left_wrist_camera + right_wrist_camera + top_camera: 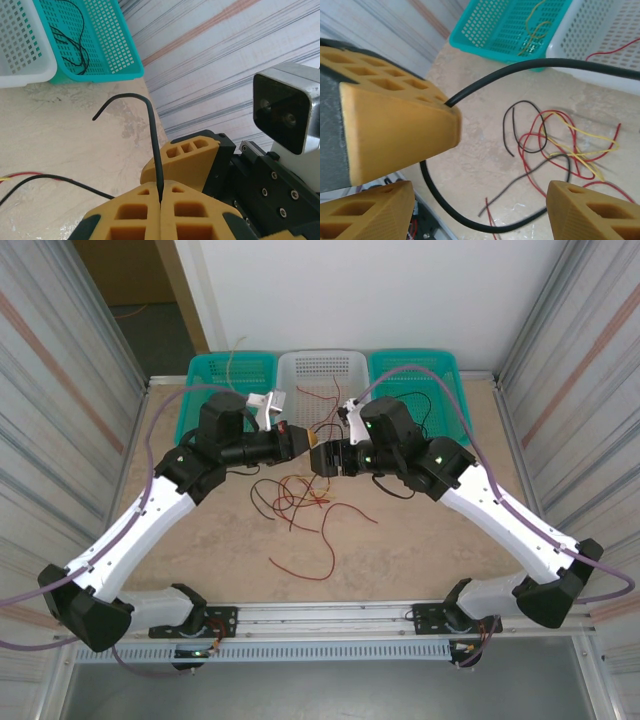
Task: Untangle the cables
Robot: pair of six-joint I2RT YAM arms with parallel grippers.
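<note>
Left gripper [160,194] presses its yellow fingers [155,215] together on a black cable [154,140], which stands up from the tips and hooks over above the middle of the table [230,550]. Facing it at close quarters, the right gripper [480,200] has its fingers [590,210] well apart, with a black loop hanging between them; contact cannot be told. The other cables [300,502], red, black and yellow, lie loosely tangled at the table's middle, with a few strands in the baskets [232,375] along the far edge.
</note>
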